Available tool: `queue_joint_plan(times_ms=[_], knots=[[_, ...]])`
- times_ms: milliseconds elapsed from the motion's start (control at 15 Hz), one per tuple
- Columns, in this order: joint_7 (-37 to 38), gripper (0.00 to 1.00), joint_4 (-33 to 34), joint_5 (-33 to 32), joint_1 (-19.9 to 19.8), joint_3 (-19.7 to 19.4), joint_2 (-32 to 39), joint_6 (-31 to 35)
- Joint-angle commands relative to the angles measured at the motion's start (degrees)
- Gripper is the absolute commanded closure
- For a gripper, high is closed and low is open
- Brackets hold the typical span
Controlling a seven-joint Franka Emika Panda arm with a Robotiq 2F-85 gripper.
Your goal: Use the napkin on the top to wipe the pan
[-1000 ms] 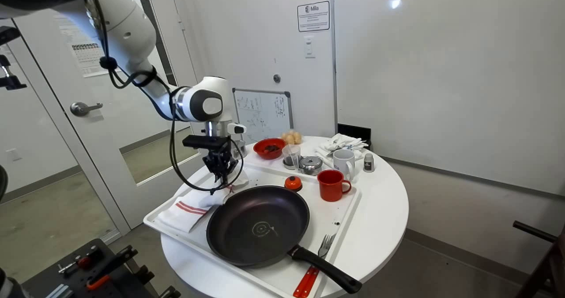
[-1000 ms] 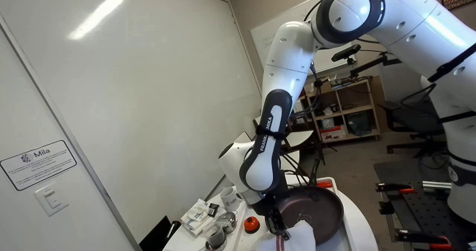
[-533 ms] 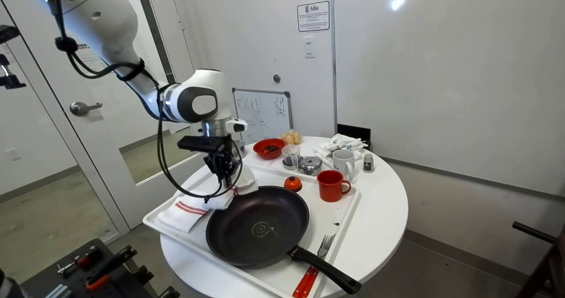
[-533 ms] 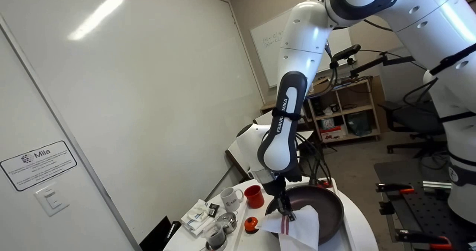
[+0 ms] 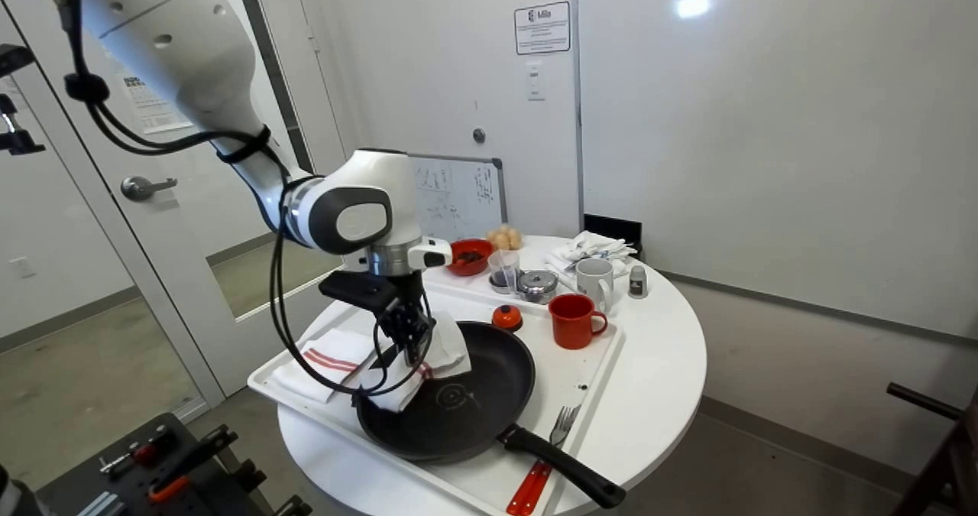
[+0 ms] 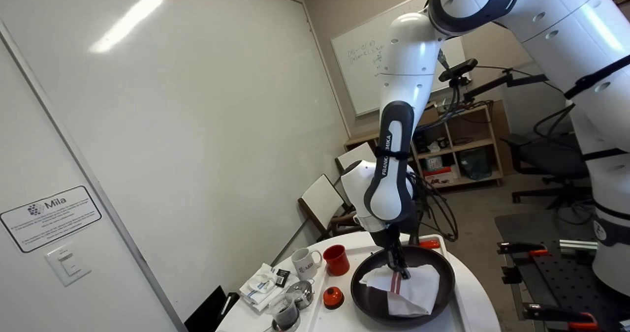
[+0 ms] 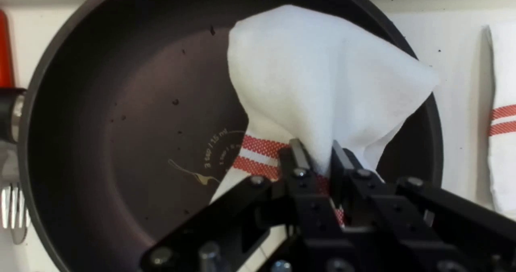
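The tool (image 7: 319, 159) pinches the napkin (image 7: 282, 70) over the pan (image 7: 137, 123); the tray (image 5: 561, 382) beneath rests on a round white surface (image 5: 661, 363). Farther back stand wooden shelves (image 6: 457, 149), their contents (image 6: 475, 164) unclear.

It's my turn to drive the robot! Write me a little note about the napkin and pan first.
Gripper: shut on the red-striped napkin.
Where: that napkin is over the black pan on the white tray; another napkin lies beside the pan.
Done: napkin gripped and over the pan.
Left: wiping, I'd guess; dark specks show in the pan. Can't tell if the napkin touches the bottom.
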Motion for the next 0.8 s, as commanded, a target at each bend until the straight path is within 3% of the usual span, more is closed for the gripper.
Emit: queue_joint_plan(times_ms=[0, 400, 733], knots=[[-3.3, 0.96, 2.8, 3.9, -2.4, 1.9, 5.8, 1.8], [-3.8, 0.96, 12.3, 7.0, -3.2, 5.7, 17.1, 1.0], [-2.8, 0.96, 18.3, 5.9, -2.0, 6.5, 21.5, -0.1]])
